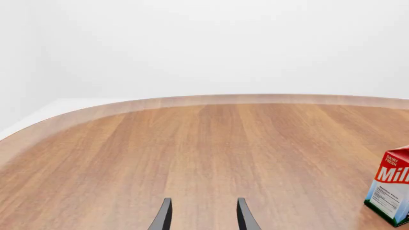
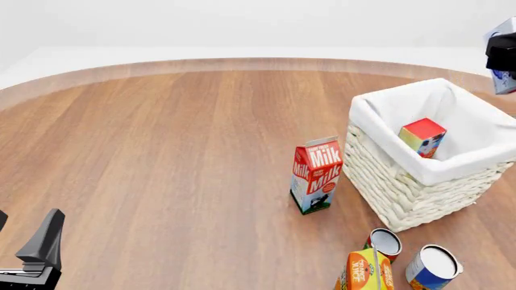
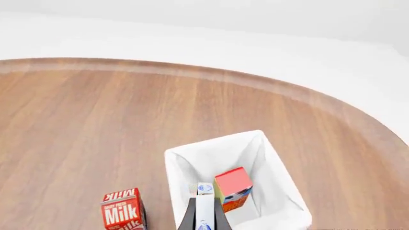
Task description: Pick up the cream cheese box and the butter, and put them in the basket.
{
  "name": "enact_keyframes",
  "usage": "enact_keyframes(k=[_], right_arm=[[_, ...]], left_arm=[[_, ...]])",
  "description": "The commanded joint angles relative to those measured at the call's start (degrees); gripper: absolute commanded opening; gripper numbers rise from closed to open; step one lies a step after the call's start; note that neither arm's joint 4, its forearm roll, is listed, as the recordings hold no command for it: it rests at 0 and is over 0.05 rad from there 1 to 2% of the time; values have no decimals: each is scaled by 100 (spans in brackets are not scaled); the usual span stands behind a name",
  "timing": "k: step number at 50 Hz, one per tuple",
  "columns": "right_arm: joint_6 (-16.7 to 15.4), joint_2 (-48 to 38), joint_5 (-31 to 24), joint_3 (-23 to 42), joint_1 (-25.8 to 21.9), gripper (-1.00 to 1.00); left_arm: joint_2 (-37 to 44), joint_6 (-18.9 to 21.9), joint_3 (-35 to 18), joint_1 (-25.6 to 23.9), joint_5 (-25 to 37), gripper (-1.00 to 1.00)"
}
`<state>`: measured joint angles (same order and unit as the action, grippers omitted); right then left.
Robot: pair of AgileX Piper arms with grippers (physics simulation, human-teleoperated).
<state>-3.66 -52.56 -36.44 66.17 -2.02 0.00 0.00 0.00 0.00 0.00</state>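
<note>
The white wicker basket stands at the right of the table. Inside it lies the butter, a red carton with a blue-and-white end. My right gripper hangs high above the basket's far right side. It is shut on the cream cheese box, a small whitish box with a blue mark, mostly hidden by the fingers. My left gripper sits low at the near left, open and with nothing between its fingers.
A "Milk" carton stands upright just left of the basket. In front of the basket are an orange juice carton and two cans. The table's curved far edge runs behind.
</note>
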Motion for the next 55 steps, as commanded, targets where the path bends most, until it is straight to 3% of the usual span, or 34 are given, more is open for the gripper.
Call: enact_keyframes(k=[1, 16, 55], right_arm=[[-1, -148, 234, -80, 161, -100], [-183, -351, 621, -559, 200, -100], [-221, -725, 1226, -1170, 272, -100]], left_arm=[[0, 0, 0, 0, 0, 100], [0, 0, 0, 0, 0, 100], [0, 0, 0, 0, 0, 100]])
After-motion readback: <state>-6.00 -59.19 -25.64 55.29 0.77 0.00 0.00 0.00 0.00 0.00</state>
